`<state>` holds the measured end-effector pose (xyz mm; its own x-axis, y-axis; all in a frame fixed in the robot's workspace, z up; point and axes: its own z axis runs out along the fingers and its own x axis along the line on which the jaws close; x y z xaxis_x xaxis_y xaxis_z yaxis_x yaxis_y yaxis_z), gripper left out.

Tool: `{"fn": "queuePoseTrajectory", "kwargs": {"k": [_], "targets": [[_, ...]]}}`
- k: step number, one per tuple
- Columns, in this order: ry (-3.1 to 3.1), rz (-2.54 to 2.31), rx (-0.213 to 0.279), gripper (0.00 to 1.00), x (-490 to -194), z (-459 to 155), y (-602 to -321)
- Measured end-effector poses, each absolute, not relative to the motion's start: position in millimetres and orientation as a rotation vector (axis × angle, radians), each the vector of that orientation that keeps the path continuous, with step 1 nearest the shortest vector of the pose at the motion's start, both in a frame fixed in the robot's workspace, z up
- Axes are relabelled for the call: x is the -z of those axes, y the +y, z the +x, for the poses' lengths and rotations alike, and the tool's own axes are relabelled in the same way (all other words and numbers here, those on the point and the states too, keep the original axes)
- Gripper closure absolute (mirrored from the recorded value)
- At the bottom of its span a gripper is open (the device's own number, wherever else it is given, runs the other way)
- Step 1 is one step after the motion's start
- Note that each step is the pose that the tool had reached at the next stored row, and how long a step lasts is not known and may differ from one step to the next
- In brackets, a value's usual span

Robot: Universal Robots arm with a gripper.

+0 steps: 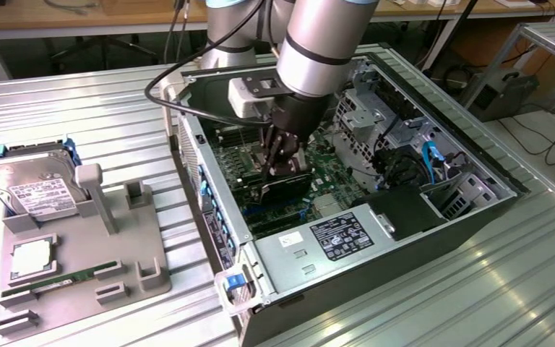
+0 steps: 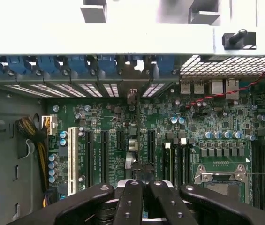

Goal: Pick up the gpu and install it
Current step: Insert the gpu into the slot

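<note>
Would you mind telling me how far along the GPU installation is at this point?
Pickup looks done: the gripper is shut on the gpu and has it down inside the open computer case, edge-on over the motherboard. In hand is lowering it toward the slots. Whether it is seated can't be told, and the gripper hasn't let go.

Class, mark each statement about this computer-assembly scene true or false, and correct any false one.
1. The gripper is down inside the open computer case. True.
2. The gripper holds the gpu above the motherboard. True.
3. The hard drive lies inside the case. False: it sits in the grey holder outside the case.
4. The gpu rests on the grey holder. False: it is in the gripper, inside the case.
</note>
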<state>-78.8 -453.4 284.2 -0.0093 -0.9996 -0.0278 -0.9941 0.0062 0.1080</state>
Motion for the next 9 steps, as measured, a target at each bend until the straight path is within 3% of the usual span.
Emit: {"fn": "queuePoseTrajectory", "kwargs": {"k": [9], "targets": [[-2.195,2.179,0.132,0.89,-274.3,-78.8,-453.2]]}}
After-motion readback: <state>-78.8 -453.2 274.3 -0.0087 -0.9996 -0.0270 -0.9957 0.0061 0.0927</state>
